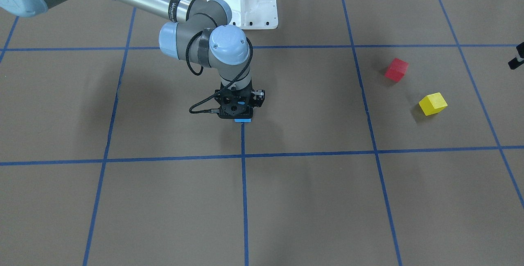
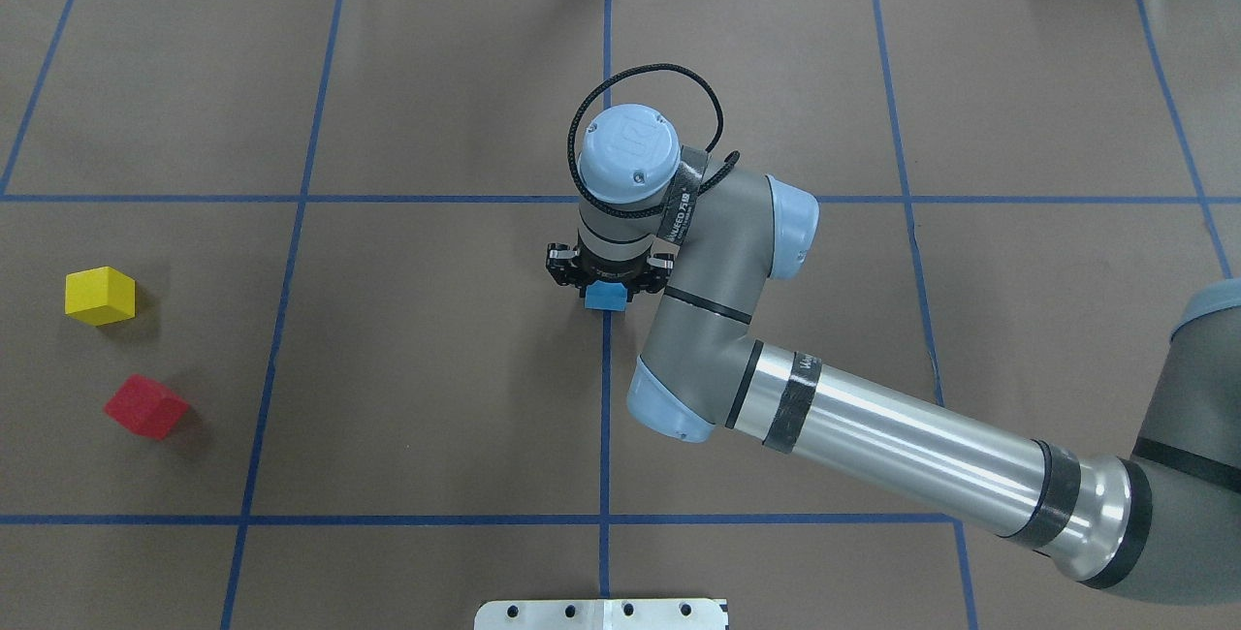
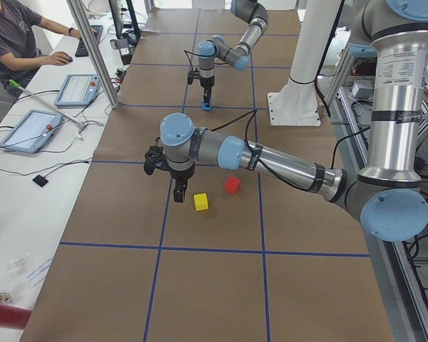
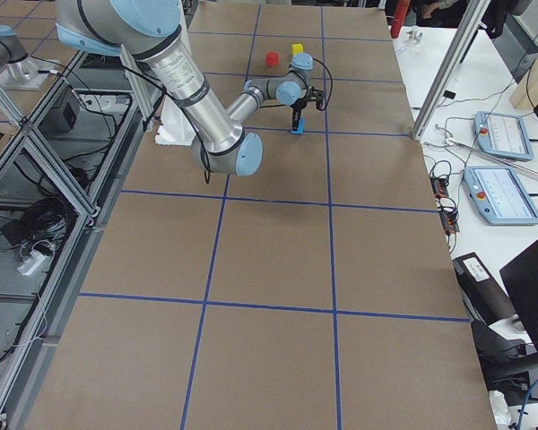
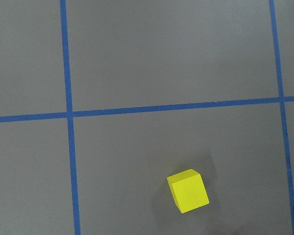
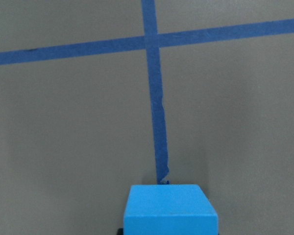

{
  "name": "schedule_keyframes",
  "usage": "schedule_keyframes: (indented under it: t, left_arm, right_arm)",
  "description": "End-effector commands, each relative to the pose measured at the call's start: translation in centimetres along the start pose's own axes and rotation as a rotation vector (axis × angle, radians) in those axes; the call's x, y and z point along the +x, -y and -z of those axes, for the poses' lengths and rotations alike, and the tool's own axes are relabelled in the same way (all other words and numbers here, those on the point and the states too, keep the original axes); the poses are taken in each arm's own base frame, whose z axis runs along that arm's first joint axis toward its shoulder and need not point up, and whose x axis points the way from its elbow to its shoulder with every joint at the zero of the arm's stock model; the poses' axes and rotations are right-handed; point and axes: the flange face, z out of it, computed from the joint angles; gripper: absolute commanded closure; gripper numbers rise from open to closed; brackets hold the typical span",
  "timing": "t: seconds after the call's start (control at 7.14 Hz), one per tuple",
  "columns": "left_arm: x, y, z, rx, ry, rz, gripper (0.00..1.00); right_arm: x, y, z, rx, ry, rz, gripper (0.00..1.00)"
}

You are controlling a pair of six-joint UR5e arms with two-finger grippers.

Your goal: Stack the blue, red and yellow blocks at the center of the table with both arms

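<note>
My right gripper [image 2: 605,283] stands upright at the table's centre, shut on the blue block [image 2: 606,298]. The block is at or just above the table, on a blue tape line, and fills the bottom of the right wrist view [image 6: 170,209]. The red block [image 2: 145,406] and the yellow block [image 2: 100,295] lie apart on the table on my left side. My left gripper [image 3: 178,191] hangs above the table just beside the yellow block [image 3: 200,201]; it is open. The left wrist view shows the yellow block [image 5: 188,191] below, without fingers.
Blue tape lines [image 2: 606,417] mark a grid on the brown table. The white robot base [image 1: 241,0] stands at my edge. An operator [image 3: 21,43] and tablets [image 3: 30,130] are on a side bench beyond the table's far edge.
</note>
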Motion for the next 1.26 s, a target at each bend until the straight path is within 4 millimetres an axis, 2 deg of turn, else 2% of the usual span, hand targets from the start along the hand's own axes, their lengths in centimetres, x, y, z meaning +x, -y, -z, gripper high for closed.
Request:
schedule_keyframes:
  t: [0.0, 0.14, 0.28, 0.42, 0.56, 0.7, 0.84, 0.98, 1.12]
  left_arm:
    - [2.7, 0.4, -2.5, -0.036, 0.001, 0.107, 0.0]
    - [5.6, 0.6, -5.2, -0.016, 0.059, 0.151, 0.01]
    - [6.1, -0.2, -6.3, -0.002, 0.053, 0.173, 0.0]
    - [6.3, -0.4, -6.5, 0.004, 0.047, 0.19, 0.0]
    - [8.5, -1.1, -8.8, -0.037, 0.05, 0.261, 0.0]
    - [10.6, -1.7, -10.0, -0.046, 0.034, 0.339, 0.0]
    - [13.3, -3.0, -12.2, -0.066, 0.012, 0.441, 0.0]
    - [13.7, -7.2, -14.6, -0.03, 0.021, 0.351, 0.0]
    - [15.2, -10.9, -17.5, -0.01, 0.027, 0.224, 0.01]
  right_arm:
    - [-0.8, -0.1, 1.6, 0.01, 0.054, 0.022, 0.0]
    - [0.5, -0.3, 2.6, 0.018, 0.068, 0.024, 0.0]
    - [1.6, -0.6, 2.6, 0.019, 0.07, 0.023, 0.0]
    - [1.8, -0.4, 3.1, 0.022, 0.075, 0.022, 0.0]
    - [6.1, -0.3, 5.2, 0.006, 0.107, 0.008, 0.0]
    - [12.5, 0.2, 8.2, 0.005, 0.133, -0.022, 0.0]
    - [16.7, 1.1, 9.9, 0.009, 0.137, -0.046, 0.0]
    - [18.5, 1.8, 9.7, 0.018, 0.119, -0.009, 0.0]
    - [19.3, 1.8, 9.1, 0.023, 0.107, 0.01, 0.0]
